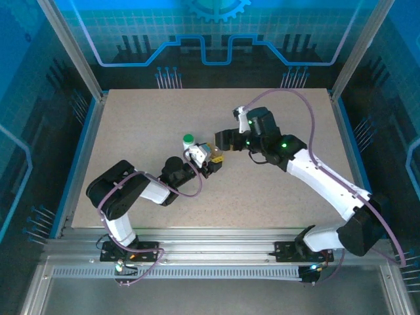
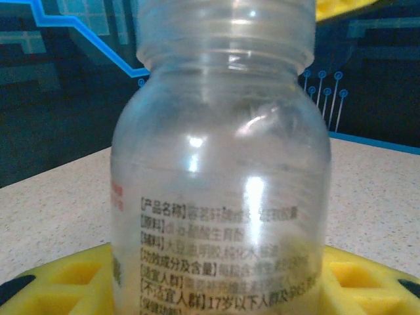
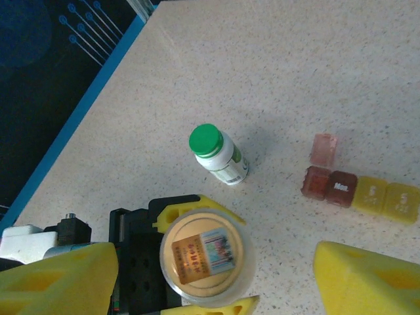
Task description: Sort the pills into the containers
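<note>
What mattered was the line-up. The clear bottle (image 2: 220, 164) stood upright in the left gripper (image 2: 213, 292), whose yellow fingers (image 2: 59, 285) were clamped on its lower body. The right gripper (image 3: 216, 262) hung above it, looking down at a slant onto its round gold top (image 3: 205, 252). The right jaws stood wide apart, one finger to either side of that top and neither touching it. We therefore judged the right arm to be the one placed for the coming move: a slanting descent to close on the top and get the bottle open. We saw no loose pills on the table (image 3: 275, 59), and through the cloudy wall of the clear bottle we could not tell what, if anything, lay inside. The green-capped white bottle (image 3: 216, 154) sat on the table just beyond the held bottle, capped and apart from both grippers; whether it stood straight or leaned we could not say. The containers lay further to the right in the right wrist view, in one touching row: the dark red boxes (image 3: 330, 186) first, then the yellow boxes (image 3: 387, 198). The end dark red box had its pinkish lid (image 3: 325, 149) flipped up, and the others looked closed. We could not make out whether any box held a pill.
</note>
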You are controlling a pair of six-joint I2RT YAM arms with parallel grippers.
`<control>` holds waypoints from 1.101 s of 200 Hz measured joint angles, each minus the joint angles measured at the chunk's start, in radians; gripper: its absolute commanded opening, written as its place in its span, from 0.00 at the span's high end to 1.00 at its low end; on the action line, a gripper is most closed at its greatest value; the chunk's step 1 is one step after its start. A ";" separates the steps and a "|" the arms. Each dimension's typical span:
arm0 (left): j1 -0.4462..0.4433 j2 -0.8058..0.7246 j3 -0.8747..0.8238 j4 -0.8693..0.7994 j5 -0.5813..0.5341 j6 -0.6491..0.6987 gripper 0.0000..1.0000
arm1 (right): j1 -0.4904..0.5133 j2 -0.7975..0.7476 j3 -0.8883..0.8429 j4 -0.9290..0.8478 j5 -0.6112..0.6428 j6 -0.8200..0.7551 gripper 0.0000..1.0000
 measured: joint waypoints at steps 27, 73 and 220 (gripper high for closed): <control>0.000 0.003 0.000 0.000 -0.026 0.002 1.00 | 0.036 0.068 0.024 0.001 0.025 0.008 0.23; 0.000 0.005 0.000 -0.004 -0.044 0.010 1.00 | 0.044 0.117 0.063 -0.001 0.074 0.007 0.29; 0.000 0.009 -0.003 -0.007 -0.040 0.026 1.00 | 0.049 0.156 0.059 0.024 0.064 -0.042 0.78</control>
